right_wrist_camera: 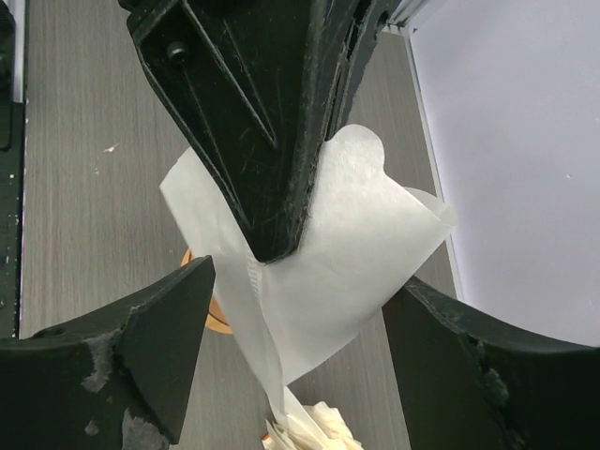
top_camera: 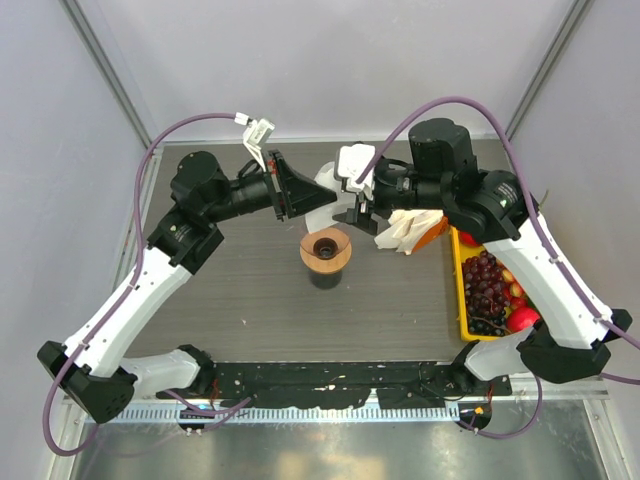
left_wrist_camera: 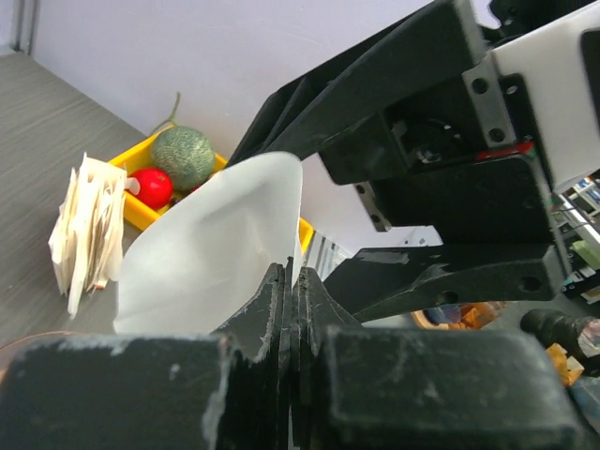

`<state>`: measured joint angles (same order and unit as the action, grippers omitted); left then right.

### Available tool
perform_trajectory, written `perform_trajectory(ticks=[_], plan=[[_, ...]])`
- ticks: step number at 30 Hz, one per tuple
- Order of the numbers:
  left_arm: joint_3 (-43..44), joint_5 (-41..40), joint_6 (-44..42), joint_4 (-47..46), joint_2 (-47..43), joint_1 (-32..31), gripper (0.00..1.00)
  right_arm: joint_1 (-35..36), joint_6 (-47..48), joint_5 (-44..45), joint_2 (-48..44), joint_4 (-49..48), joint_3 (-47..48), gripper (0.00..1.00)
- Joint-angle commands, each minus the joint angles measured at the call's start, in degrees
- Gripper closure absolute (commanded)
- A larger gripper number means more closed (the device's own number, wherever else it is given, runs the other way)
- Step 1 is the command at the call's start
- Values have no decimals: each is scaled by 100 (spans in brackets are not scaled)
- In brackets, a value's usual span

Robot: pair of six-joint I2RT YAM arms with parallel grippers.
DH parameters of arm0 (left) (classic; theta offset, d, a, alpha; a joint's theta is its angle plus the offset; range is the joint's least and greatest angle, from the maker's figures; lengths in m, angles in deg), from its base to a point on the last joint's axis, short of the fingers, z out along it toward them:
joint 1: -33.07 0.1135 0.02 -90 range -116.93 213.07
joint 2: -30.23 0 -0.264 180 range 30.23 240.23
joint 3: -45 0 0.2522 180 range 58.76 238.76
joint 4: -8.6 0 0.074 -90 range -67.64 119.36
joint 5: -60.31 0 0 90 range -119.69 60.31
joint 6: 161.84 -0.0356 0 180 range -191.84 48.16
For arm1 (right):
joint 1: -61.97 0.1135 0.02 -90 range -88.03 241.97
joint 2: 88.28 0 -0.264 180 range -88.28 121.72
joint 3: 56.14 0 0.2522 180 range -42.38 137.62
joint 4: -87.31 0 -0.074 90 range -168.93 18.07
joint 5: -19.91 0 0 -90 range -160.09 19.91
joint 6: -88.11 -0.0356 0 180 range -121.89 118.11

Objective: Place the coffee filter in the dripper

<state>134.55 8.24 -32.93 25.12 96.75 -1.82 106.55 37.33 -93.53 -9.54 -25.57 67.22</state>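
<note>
White paper is pinched at its lower seam by the left gripper, whose fingers are pressed tight together on the coffee filter. The filter fans out beyond the fingertips, slightly crinkled, with one rounded corner pointing up in the right wrist view.

The right gripper faces it from the other side with its fingers spread apart. The filter hangs in the gap between them, and I cannot tell whether either finger touches it.

In the top view the filter sits near the centre of the frame, a little above the dripper in the picture and not inside it. The dripper stands upright on the grey tabletop, its wooden ring and dark centre uncovered.

To the right of the dripper lies a bunch of folded white filters. Beyond it, at the right edge of the tabletop, is a yellow tray with dark grapes and red fruit.
</note>
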Motion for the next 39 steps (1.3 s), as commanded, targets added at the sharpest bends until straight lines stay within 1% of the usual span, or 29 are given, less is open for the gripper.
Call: perform_trajectory(ticks=[1, 3, 7, 12, 15, 18, 20, 21, 22, 23, 26, 30, 33, 35, 39], plan=[[15, 267, 248, -689, -43, 0, 100, 51, 112, -248, 10, -107, 167, 25], [24, 320, 257, -751, -52, 0, 100, 51, 121, -284, -8, -72, 141, 29], [24, 452, 117, -821, -60, 0, 100, 60, 86, -301, -25, -37, 123, 46], [-29, 750, -410, -848, -165, -26, 98, 51, 68, -240, -122, -28, 9, 52], [-47, 900, -797, -813, -227, -52, 95, 51, 59, -240, -166, -19, -44, 56], [6, 1067, -1209, -760, -254, -70, 94, 51, -19, -257, -184, -45, -62, 57], [32, 1076, -1429, -646, -271, -79, 94, 51, -98, -292, -201, -98, -62, 48], [41, 1119, -1535, -611, -280, -70, 95, 51, -142, -327, -219, -124, -62, 35], [59, 1172, -1658, -576, -289, -79, 96, 51, -178, -363, -245, -133, -62, 30], [68, 1233, -1807, -541, -289, -79, 96, 51, -230, -372, -262, -142, -70, 27], [85, 1260, -1992, -488, -306, -70, 97, 51, -301, -415, -289, -133, -79, 27], [138, 1287, -2002, -479, -263, -79, 98, 51, -327, -459, -254, -142, -88, 38], [190, 1217, -1914, -505, -219, -88, 97, 60, -336, -573, -201, -142, -53, 41], [226, 1190, -1862, -549, -201, -105, 95, 60, -301, -661, -175, -133, -62, 45], [331, 1164, -1782, -610, -148, -132, 93, 51, -222, -653, -105, -81, -27, 46]])
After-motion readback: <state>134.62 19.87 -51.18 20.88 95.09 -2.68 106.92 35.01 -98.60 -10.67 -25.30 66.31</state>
